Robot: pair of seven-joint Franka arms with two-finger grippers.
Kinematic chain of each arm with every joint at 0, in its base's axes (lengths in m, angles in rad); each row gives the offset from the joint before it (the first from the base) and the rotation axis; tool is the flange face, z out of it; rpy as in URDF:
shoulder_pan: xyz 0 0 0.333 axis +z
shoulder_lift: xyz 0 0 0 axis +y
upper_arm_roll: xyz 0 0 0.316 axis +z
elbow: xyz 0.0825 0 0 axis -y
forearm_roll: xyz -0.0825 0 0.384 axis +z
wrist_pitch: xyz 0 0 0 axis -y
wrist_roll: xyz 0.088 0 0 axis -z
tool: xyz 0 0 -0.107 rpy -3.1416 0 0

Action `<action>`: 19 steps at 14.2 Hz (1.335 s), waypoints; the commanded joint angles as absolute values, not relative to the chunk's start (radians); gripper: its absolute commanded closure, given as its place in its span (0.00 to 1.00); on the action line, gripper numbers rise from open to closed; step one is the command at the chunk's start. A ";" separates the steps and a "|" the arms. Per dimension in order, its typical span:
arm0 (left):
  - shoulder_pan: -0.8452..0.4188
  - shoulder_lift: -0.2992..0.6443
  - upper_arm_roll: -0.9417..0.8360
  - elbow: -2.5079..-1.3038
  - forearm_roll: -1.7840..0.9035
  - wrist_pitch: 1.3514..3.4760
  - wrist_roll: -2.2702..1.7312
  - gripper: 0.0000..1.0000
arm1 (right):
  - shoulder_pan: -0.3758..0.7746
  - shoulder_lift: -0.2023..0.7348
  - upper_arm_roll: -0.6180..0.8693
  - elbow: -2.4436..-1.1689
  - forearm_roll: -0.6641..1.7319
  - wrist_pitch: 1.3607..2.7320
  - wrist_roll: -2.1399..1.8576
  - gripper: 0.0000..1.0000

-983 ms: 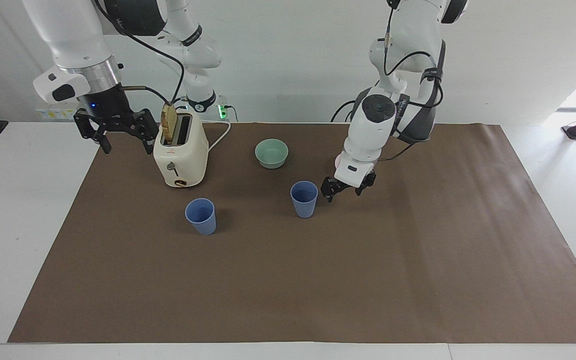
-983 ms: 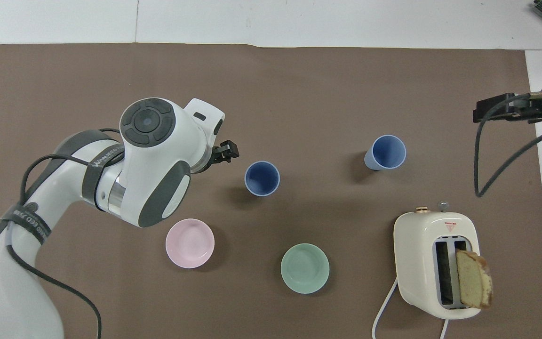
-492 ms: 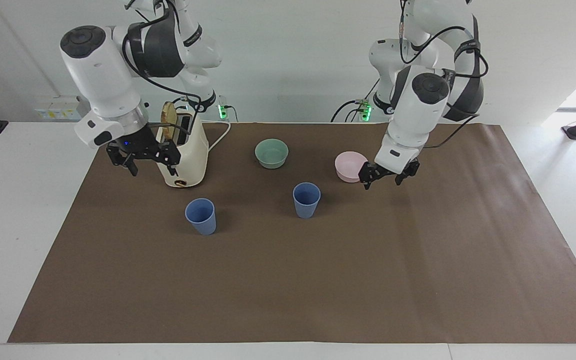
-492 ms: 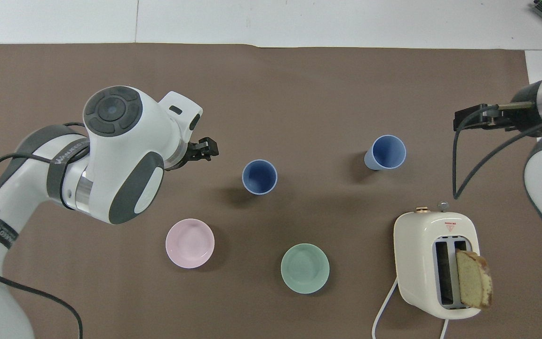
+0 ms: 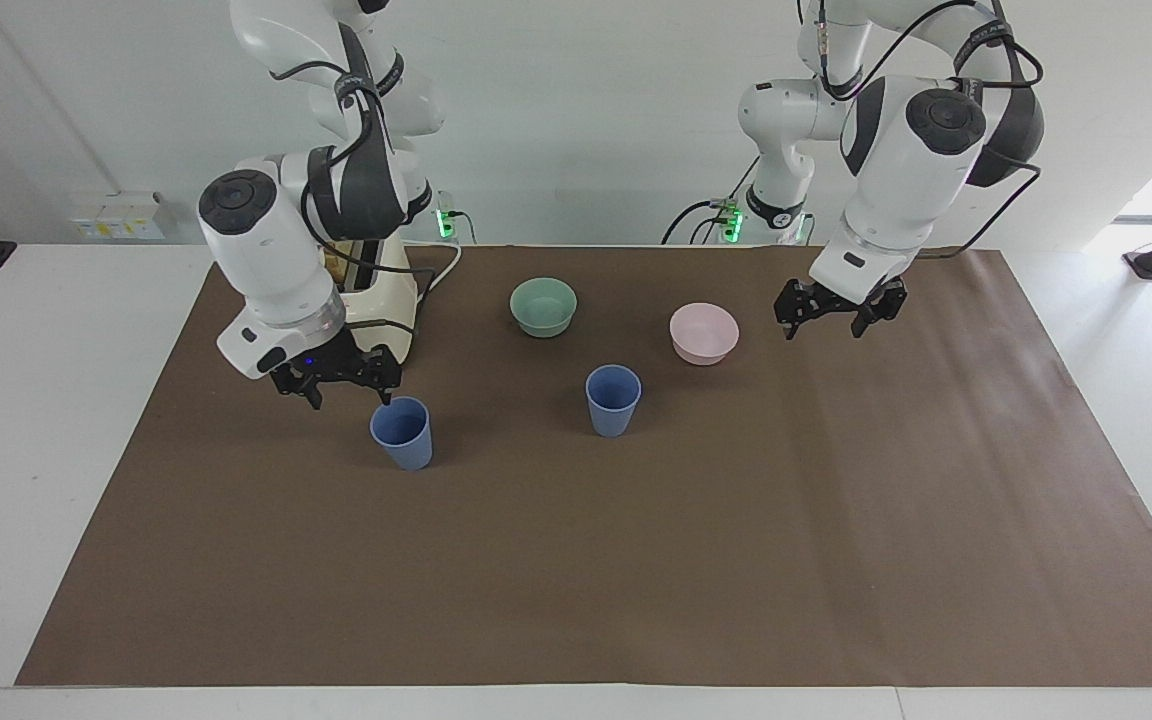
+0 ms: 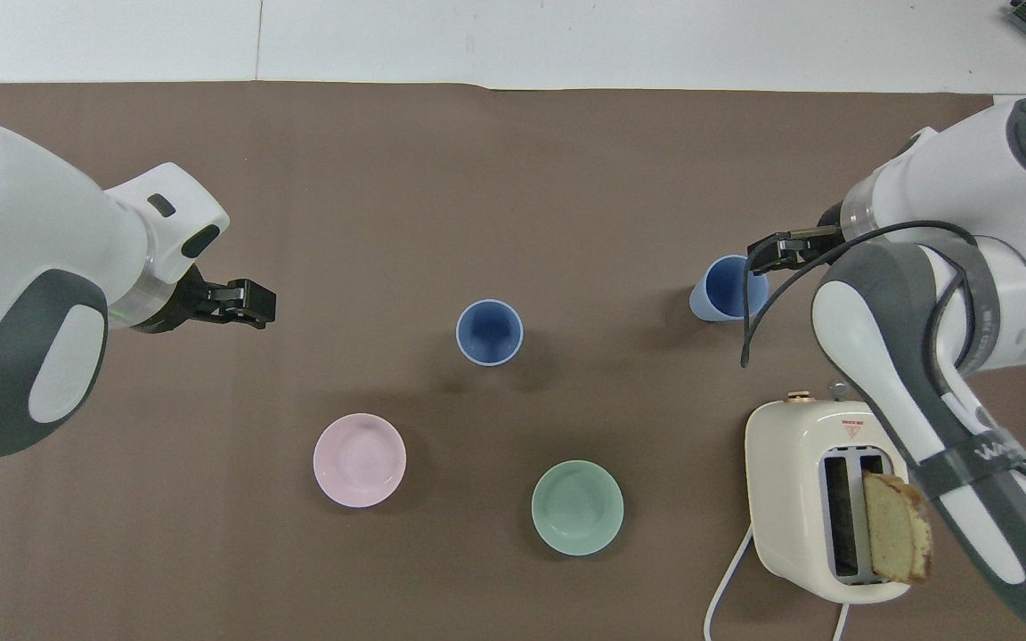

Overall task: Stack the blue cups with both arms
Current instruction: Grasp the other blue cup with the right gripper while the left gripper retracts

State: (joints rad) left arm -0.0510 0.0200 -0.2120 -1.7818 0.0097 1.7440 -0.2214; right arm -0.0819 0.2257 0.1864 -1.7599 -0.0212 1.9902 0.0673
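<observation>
Two blue cups stand upright on the brown mat (image 5: 636, 560), well apart, not stacked. One cup (image 5: 613, 399) sits mid-table, farther from the robots than the green bowl (image 5: 543, 306) and pink bowl (image 5: 703, 332). The other cup (image 5: 402, 432) stands toward the right arm's end, farther from the robots than the toaster (image 6: 820, 499), which has a slice of bread (image 6: 896, 527) sticking out of one slot.

Right gripper (image 5: 338, 378): raised well over the mat near the second cup, on the toaster side. Fingers apart, holding nothing. From above one fingertip overlaps the rim; the facing view seems to show a finger very near the rim, contact cannot be told.

Left gripper (image 5: 830, 310): raised over the mat toward the left arm's end, beside the pink bowl and apart from it. Fingers apart, empty. Well clear of the mid-table cup (image 6: 489, 331).

Cord from the toaster trails toward the robots' edge. White tabletop (image 5: 56, 420) shows around the mat
</observation>
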 commanded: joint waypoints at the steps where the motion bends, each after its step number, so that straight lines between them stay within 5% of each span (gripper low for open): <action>1: -0.020 0.006 -0.213 -1.726 0.014 1.668 -0.189 0.00 | -0.086 0.221 0.187 -1.825 -0.008 2.051 0.074 0.00; 10: 0.067 -0.003 -0.206 -1.629 -0.028 1.594 -0.149 0.00 | -0.087 0.264 0.187 -1.884 -0.009 2.151 -0.028 0.00; 14: 0.095 -0.040 -0.196 -1.629 -0.031 1.555 -0.011 0.00 | -0.084 0.264 0.187 -1.885 -0.009 2.155 -0.008 0.91; 15: 0.081 -0.060 -0.174 -1.643 -0.031 1.558 0.004 0.00 | -0.084 0.265 0.187 -1.885 -0.009 2.157 -0.008 1.00; 19: -0.011 -0.066 -0.092 -1.652 -0.031 1.549 0.002 0.00 | -0.084 0.278 0.187 -1.882 -0.014 2.184 -0.014 1.00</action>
